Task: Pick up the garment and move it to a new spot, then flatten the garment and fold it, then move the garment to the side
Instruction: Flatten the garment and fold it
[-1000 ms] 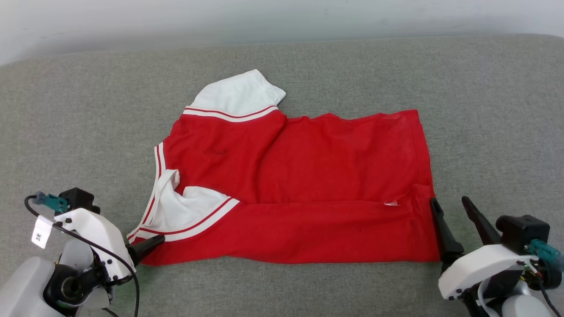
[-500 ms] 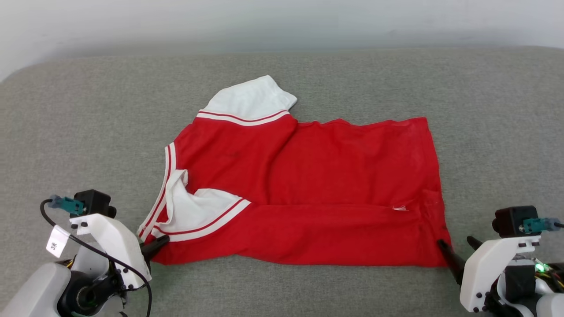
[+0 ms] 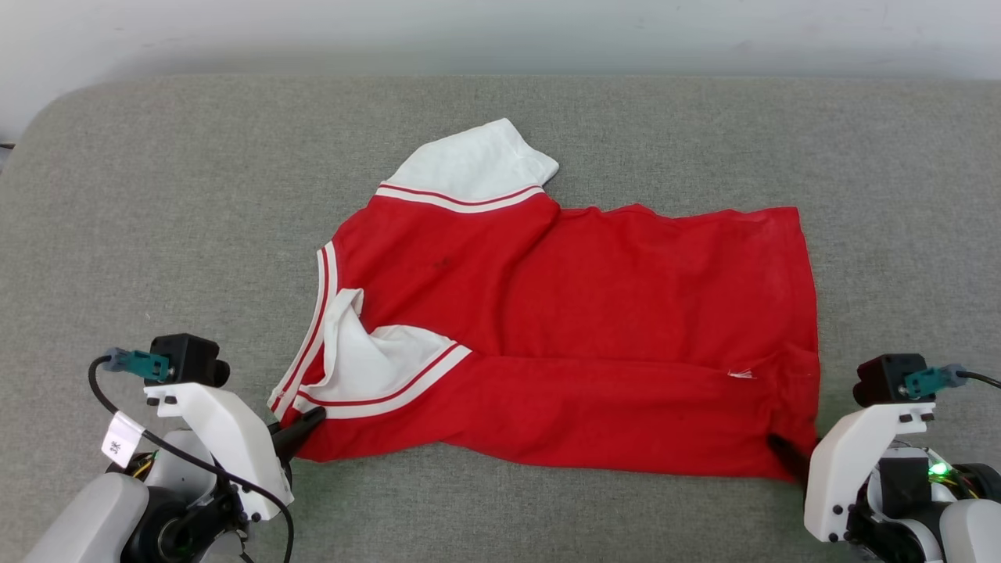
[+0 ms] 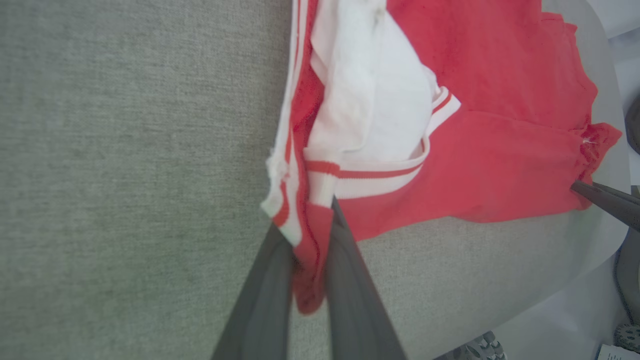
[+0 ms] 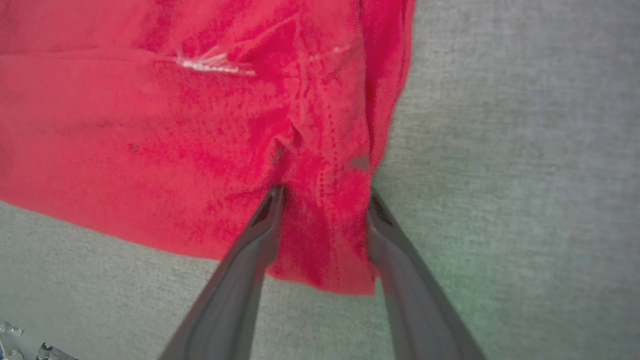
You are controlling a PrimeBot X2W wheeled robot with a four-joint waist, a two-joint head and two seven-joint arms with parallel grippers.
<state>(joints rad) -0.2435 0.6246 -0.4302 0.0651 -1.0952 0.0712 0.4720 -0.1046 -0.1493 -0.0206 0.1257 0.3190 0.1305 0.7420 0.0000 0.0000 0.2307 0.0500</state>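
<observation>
The garment (image 3: 610,313) is soft knit cloth in matt red. In the right wrist view it looks finely pitted, like sports mesh, with a dotted stitch line near the hem. Its sleeves (image 3: 477,160) are smooth, matt white cloth, edged with flat red-and-white trim (image 3: 457,199). The worktop (image 3: 156,195) is covered in grey woven cloth, coarse-grained, dull and slightly fuzzy. The fingers (image 4: 350,280) of the left claw (image 4: 306,220) are dark grey, smooth and matt, seemingly plastic; those of the right claw (image 5: 325,191) look alike. Each wrist housing (image 3: 227,438) is hard white plastic with a soft sheen. A cable (image 3: 90,379) is glossy black, and its tag (image 3: 121,439) looks like paper.
</observation>
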